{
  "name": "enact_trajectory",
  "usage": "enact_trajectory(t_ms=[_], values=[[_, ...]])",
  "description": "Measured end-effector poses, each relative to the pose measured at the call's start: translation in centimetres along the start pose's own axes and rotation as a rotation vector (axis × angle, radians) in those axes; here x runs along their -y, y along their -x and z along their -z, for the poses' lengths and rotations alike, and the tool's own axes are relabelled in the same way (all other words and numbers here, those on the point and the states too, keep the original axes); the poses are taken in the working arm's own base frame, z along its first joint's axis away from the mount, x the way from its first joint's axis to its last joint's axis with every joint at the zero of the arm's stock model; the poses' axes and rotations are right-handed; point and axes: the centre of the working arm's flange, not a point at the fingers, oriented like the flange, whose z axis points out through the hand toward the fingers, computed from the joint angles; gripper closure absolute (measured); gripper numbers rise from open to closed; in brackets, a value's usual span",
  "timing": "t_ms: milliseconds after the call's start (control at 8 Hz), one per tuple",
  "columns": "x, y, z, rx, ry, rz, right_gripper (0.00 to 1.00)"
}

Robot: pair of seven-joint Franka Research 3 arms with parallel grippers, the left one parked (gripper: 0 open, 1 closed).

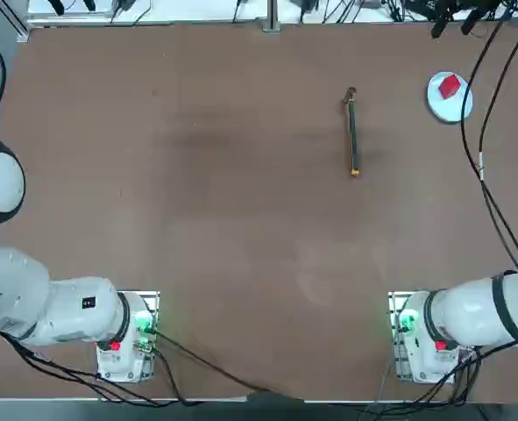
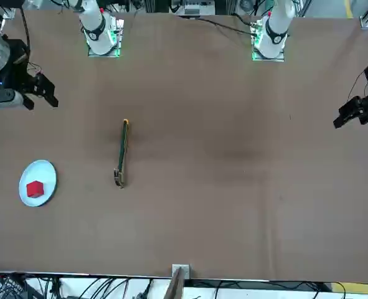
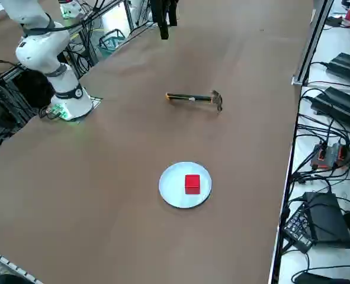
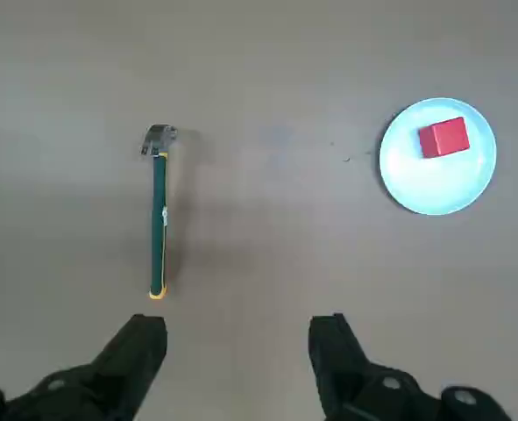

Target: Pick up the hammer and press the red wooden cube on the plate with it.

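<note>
The hammer (image 1: 352, 132) (image 2: 122, 152) (image 3: 192, 98) (image 4: 158, 224) lies flat on the brown table. Its dark head points to the far edge and its orange-yellow tip toward the robot. To its right, near the far right corner, the white plate (image 1: 447, 107) (image 2: 47, 174) (image 3: 175, 192) (image 4: 434, 184) holds the red wooden cube (image 1: 450, 86) (image 2: 35, 188) (image 3: 192, 183) (image 4: 443, 138). My right gripper (image 4: 237, 338) (image 2: 40, 99) hangs open and empty high above the table, on the robot's side of both things and touching neither.
Black cables (image 1: 486, 175) hang over the table's right edge near the plate. Power supplies and wiring (image 3: 340, 65) lie on a bench beyond the far edge. A metal bracket (image 1: 272, 26) sits at the far edge. The right arm's base (image 1: 421, 338) stands at the near edge.
</note>
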Motion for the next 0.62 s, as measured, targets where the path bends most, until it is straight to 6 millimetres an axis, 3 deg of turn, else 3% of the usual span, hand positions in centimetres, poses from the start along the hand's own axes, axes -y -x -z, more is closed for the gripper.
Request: enact_trajectory(t_ms=[375,625], values=[[0.1,-0.1,-0.1,0.003,0.0,-0.011,0.0],[1.8,-1.4,-2.3,0.027,0.001,-0.061,0.0]])
